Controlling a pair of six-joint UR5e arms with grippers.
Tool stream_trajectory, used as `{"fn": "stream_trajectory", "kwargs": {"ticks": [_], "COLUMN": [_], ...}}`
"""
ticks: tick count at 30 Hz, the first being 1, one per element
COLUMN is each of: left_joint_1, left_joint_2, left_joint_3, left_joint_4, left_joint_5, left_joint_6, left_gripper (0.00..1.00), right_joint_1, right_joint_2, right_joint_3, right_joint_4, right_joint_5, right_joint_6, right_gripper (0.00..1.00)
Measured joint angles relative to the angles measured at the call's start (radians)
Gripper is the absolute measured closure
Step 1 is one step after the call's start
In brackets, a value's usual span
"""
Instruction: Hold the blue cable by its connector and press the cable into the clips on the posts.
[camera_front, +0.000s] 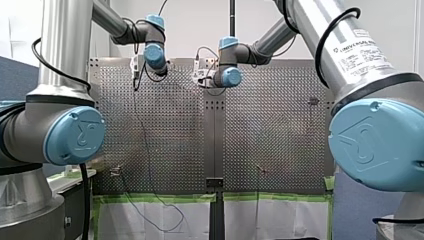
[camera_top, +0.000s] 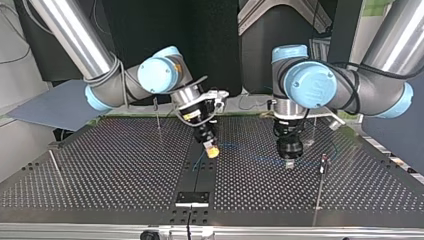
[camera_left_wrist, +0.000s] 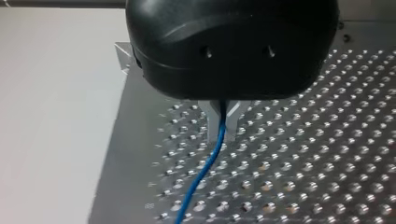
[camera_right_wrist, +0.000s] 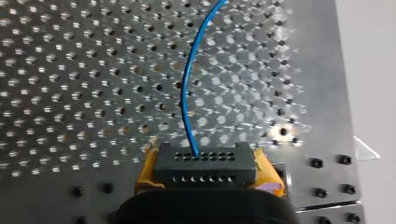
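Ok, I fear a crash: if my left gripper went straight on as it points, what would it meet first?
Probably the perforated table: your left gripper, shut on the blue cable, points down at it in the wrist view, with only the cable trailing ahead. The gap is hard to judge.

Wide perforated metal surface (camera_top: 100, 165) in the top view, a dark strip (camera_top: 207, 172) running down its middle, thin posts (camera_top: 320, 190) standing up from it towards both sides, and the blue cable (camera_left_wrist: 208, 163) trailing across the holes.
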Motion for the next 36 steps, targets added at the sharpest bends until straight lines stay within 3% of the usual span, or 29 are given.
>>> {"fn": "stream_trajectory", "kwargs": {"ticks": [10,18,21,24,29,36], "left_joint_1": [-0.037,-0.054,-0.063,-0.071,-0.085,-0.104], "left_joint_2": [-0.07,-0.084,-0.085,-0.085,-0.086,-0.098], "left_joint_3": [-0.022,-0.056,-0.077,-0.101,-0.146,-0.21], "left_joint_4": [0.003,0.03,0.051,0.075,0.12,0.183], "left_joint_5": [-0.026,-0.041,-0.046,-0.05,-0.053,-0.049], "left_joint_6": [-0.01,-0.029,-0.042,-0.046,-0.046,-0.044], "left_gripper": [1.0,1.0,1.0,1.0,1.0,1.0], "right_joint_1": [0.001,-0.013,-0.016,-0.018,-0.021,-0.021], "right_joint_2": [0.0,0.0,0.0,0.001,0.005,0.047], "right_joint_3": [0.058,0.121,0.147,0.172,0.216,0.276], "right_joint_4": [-0.006,-0.024,-0.043,-0.067,-0.11,-0.17], "right_joint_5": [0.015,0.075,0.098,0.109,0.13,0.138], "right_joint_6": [-0.004,-0.058,-0.066,-0.063,-0.041,-0.043], "right_gripper": [1.0,1.0,1.0,1.0,1.0,1.0]}}
